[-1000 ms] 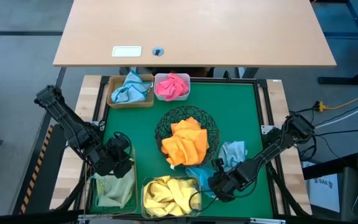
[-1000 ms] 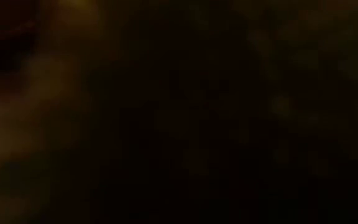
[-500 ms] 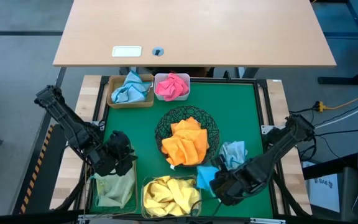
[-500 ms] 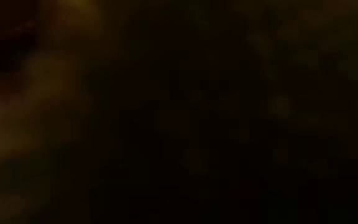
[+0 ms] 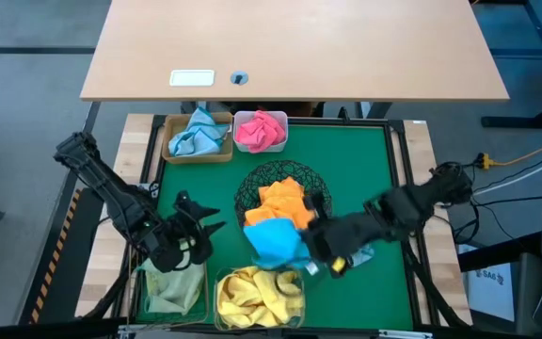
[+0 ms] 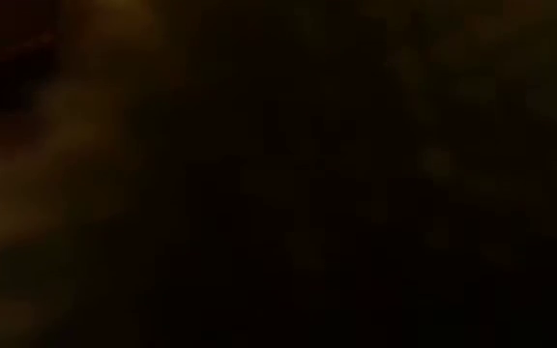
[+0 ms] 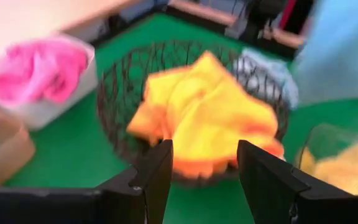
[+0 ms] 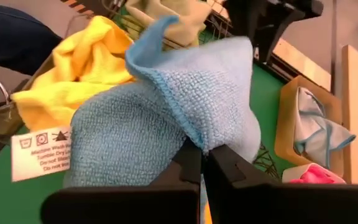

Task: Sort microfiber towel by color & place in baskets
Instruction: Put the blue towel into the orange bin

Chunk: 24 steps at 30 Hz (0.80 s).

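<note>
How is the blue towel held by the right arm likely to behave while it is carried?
Probably floppy: the blue towel folds and drapes around the right end effector, which is shut on a pinch of it. Likely light, since that small pinch holds it up. Its loose corner and care label could drag over the orange towels.

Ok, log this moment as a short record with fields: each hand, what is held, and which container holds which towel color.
right hand: shut on blue towel, lifted beside the black wire bowl
left hand: open, empty, above green basket
black wire bowl: orange towels
tan tray: light blue towel
white tub: pink towel
clear box: yellow towels
low view: dark, shows nothing
</note>
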Motion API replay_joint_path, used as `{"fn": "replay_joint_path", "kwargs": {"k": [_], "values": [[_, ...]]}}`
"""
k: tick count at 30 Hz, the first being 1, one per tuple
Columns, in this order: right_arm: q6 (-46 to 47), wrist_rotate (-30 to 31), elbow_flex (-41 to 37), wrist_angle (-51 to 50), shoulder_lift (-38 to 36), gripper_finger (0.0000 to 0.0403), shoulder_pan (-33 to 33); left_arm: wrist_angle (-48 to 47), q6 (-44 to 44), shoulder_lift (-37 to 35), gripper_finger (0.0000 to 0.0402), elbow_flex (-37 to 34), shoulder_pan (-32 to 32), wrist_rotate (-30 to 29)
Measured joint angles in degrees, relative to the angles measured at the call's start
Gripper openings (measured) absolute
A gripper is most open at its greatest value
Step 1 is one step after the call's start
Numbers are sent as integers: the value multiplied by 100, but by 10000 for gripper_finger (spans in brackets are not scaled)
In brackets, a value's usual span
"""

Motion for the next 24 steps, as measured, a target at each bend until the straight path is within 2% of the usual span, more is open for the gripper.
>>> {"fn": "replay_joint_path", "kwargs": {"k": [5,11,18,24], "values": [[-171,-641,40,-16,0,2,-570,1275,1389,54,172,0,211,-42],[-173,-1142,33,-81,0,2,-1027,2924,3346,83,172,0,434,577],[-193,-1206,33,30,2,2,-1148,3911,4550,94,172,0,818,1264],[-195,-1202,33,213,2,2,-1145,4593,5581,446,172,0,1124,1334]]}}
